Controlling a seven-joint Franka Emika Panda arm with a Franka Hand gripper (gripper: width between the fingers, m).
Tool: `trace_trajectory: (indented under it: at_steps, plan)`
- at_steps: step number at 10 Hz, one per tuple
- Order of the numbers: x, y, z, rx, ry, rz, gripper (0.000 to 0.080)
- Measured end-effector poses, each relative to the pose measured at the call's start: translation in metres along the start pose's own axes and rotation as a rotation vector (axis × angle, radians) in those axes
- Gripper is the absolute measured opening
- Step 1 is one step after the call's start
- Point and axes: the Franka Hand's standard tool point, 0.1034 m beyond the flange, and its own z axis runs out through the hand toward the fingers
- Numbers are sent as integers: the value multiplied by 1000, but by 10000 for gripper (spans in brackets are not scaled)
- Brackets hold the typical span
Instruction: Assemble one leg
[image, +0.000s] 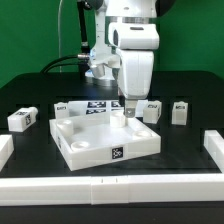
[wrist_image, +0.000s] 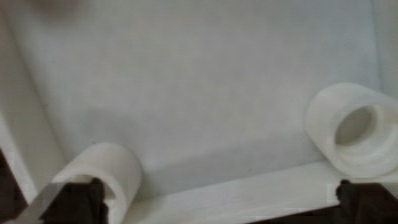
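My gripper (image: 127, 111) is low over the far corner of the large square white panel (image: 100, 140), on the exterior view's right. In the wrist view the gripper (wrist_image: 205, 206) is open, with its dark fingertips (wrist_image: 39, 204) far apart and the panel's raised rim (wrist_image: 196, 90) between them. Two round raised sockets (wrist_image: 356, 128) of the panel show there. Several alike white legs with tags lie on the table: two to the right (image: 151, 110) (image: 180, 110) and two to the left (image: 62, 106) (image: 20, 118). No leg is in the jaws.
The marker board (image: 97, 107) lies behind the panel, beside the arm. Long white border bars lie along the front (image: 110, 186), at the left (image: 5, 150) and at the right (image: 213, 150). The nearest leg lies close to the gripper's right.
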Motion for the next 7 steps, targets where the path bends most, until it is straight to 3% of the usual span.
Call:
trace_trajectory:
  at_steps: [1, 4, 7]
  plan:
    - [-3, -1, 0, 14, -6, -9, 650]
    - [-36, -35, 11, 61, -2, -90, 650]
    - [-52, -62, 32, 116, 18, -87, 650]
